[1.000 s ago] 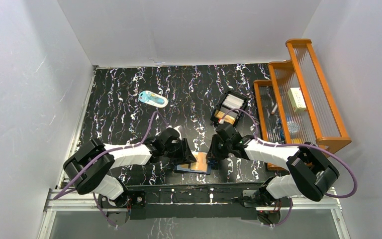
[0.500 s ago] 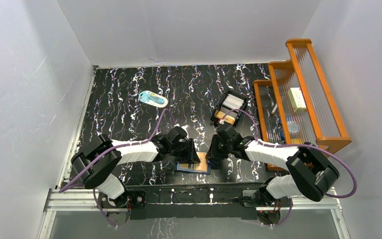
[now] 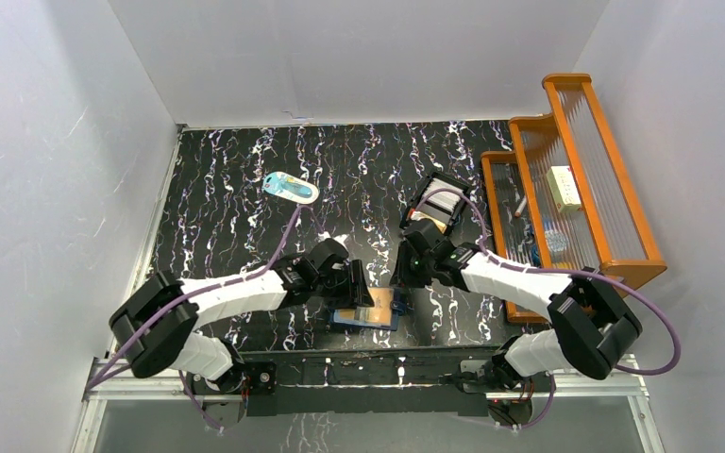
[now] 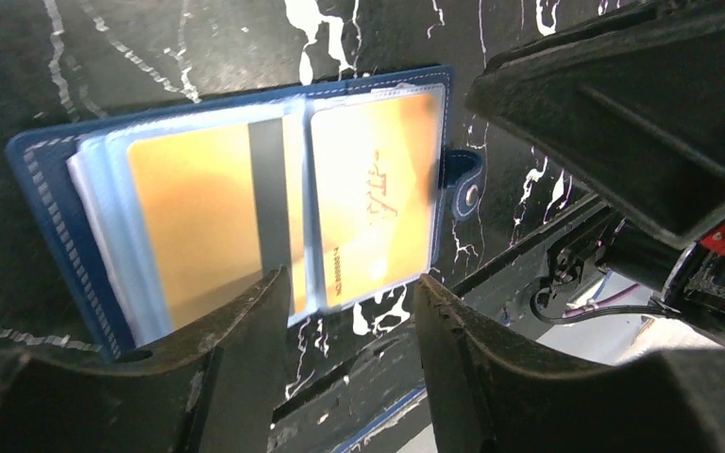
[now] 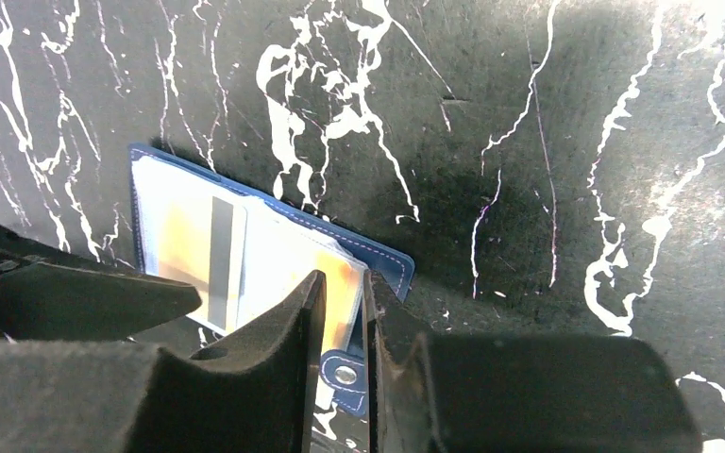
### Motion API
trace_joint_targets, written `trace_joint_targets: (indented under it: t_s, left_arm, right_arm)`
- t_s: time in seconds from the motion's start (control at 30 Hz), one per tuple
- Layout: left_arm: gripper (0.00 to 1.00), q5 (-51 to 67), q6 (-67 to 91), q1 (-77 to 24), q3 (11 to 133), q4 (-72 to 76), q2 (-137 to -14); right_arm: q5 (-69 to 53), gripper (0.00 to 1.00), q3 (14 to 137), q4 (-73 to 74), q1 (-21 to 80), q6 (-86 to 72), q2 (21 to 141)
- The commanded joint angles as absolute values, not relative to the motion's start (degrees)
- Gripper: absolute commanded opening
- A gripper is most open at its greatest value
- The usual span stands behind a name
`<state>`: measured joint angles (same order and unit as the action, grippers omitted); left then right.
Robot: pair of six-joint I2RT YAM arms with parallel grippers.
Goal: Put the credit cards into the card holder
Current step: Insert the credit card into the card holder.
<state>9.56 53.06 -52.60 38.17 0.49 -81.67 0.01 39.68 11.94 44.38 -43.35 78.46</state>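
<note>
Looks partly done: shows two golden cards (image 4: 378,198) pocketed in the open card holder (image 4: 42,189) at near centre, leaves white cards (image 3: 442,198) in the black tray (image 3: 417,200) far right, finds left gripper (image 4: 351,283) spread empty over the holder, right gripper (image 5: 344,278) narrowly parted, gripping nothing visible.

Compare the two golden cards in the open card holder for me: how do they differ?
The striped card shows a dark band; the lettered card shows printed script instead. The striped card tops fanned pale sleeves at the plain end; the lettered card sits beside the snap tab. Both are golden, flat in the card holder.
</note>
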Motion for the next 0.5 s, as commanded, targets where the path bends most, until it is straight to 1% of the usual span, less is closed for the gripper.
trace_joint_targets:
  t_s: [0.0,0.1,0.23,0.47]
  left_arm:
    - [0.52,4.95,52.91,-51.86,38.87,-8.61,-75.16]
    - [0.57,4.02,52.42,-51.07,38.61,-9.43,-73.69]
    - [0.60,4.03,50.40,-48.80,38.26,-8.43,-74.84]
    - [0.61,2.84,48.27,-47.81,39.15,-8.82,-76.48]
  right_arm:
    - [1.01,0.29,42.19,15.24,44.66,-42.84,75.81]
    - [-0.85,0.29,41.98,13.43,45.63,-44.39,75.59]
    - [-2.66,0.28,41.36,9.76,48.05,-46.78,77.76]
    - [-2.28,0.28,39.55,8.08,48.33,-46.83,80.55]
